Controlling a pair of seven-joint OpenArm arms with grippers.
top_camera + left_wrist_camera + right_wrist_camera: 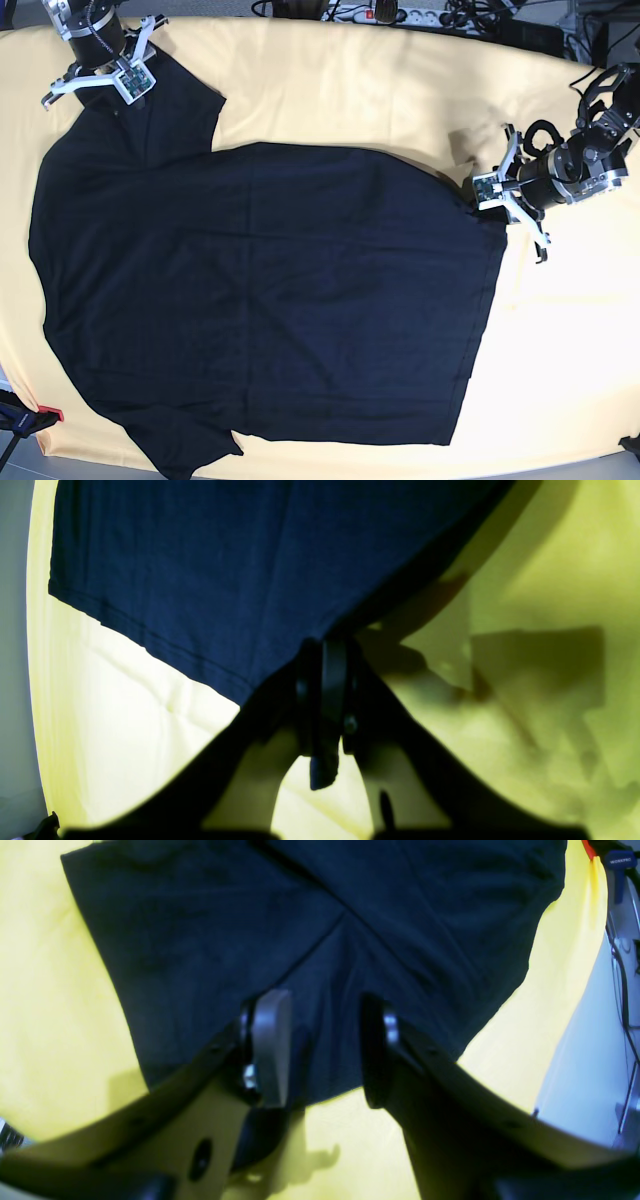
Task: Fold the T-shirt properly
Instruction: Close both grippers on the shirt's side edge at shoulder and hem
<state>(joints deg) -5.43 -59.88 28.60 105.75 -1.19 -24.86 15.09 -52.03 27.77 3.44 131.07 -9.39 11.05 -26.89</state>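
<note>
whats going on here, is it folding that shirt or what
A two-armed robot is working on a dark T-shirt spread nearly flat on a yellow tablecloth. The left hand is shut on the shirt's hem corner. The right hand sits over a sleeve at the far end with its jaws apart, gripping nothing. No fold has been made yet.

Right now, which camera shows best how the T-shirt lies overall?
The base view: the whole T-shirt lies spread flat on the yellow cloth, except for the hem corner held up. The left wrist view shows only a hem corner pinched in the left tool; the right wrist view shows a sleeve area.
</note>
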